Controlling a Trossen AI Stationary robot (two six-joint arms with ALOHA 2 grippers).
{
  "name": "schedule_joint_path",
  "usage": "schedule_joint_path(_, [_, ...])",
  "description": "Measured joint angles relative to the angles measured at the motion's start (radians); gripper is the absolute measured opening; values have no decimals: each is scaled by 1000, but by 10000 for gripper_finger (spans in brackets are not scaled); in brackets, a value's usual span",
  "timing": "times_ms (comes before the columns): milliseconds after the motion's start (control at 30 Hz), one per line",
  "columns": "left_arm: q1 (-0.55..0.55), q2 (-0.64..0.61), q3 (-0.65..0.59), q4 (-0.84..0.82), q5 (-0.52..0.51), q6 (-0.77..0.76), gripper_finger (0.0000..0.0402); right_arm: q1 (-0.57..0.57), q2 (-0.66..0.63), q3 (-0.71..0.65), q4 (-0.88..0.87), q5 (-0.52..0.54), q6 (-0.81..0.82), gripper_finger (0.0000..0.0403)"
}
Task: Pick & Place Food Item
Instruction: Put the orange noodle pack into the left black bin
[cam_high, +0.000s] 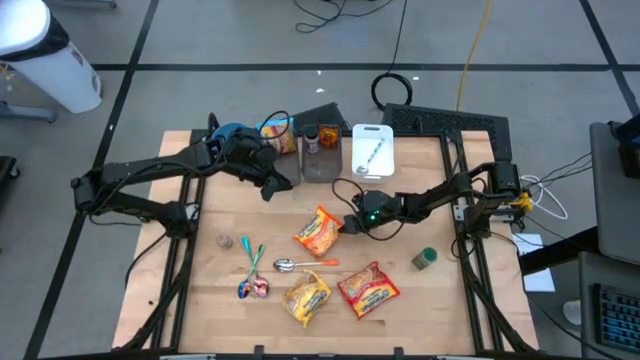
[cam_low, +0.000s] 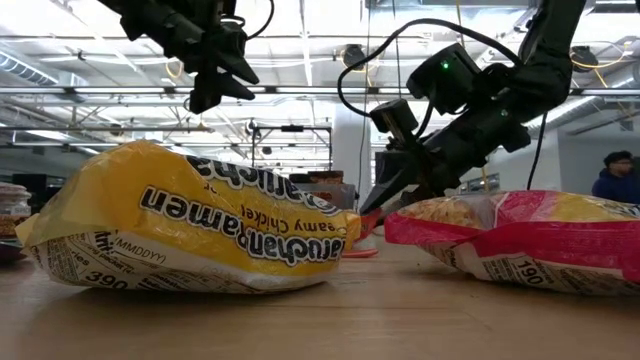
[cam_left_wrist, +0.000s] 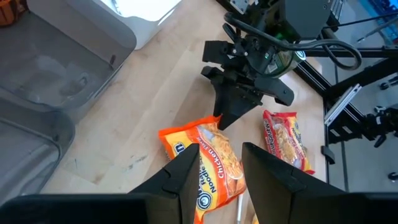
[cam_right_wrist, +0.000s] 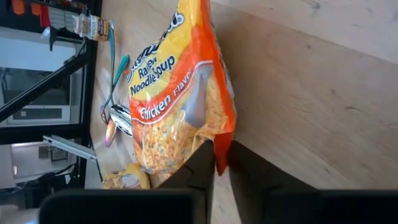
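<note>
Right gripper (cam_high: 345, 224) jaws pinching orange ramen packet (cam_high: 318, 232) edge, spoon (cam_high: 303, 264) near, left gripper (cam_high: 272, 181) jaws seemingly part-open, empty.

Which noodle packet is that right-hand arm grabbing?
Look at the middle of the wooden table. The orange chicken ramen packet lies there, its edge pinched in the right gripper. Its neighbours nearer the front edge are a yellow packet and a red packet.

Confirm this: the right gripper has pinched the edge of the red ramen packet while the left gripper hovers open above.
Wrong packet. The right gripper pinches the edge of the orange chicken ramen packet, as the right wrist view shows; the red packet lies untouched nearer the table's front. The left gripper does hover open above.
</note>
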Motion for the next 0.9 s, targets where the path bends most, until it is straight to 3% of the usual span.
schedule_joint_path(200, [0,0,0,0,0,-4,127,0,0,0,0,1,-20,6])
schedule_joint_path(700, [0,0,0,0,6,-24,127,0,-29,1,97,-33,-70,1])
schedule_joint_path(900, [0,0,0,6,31,-11,127,-3,-130,62,-40,-30,-191,0])
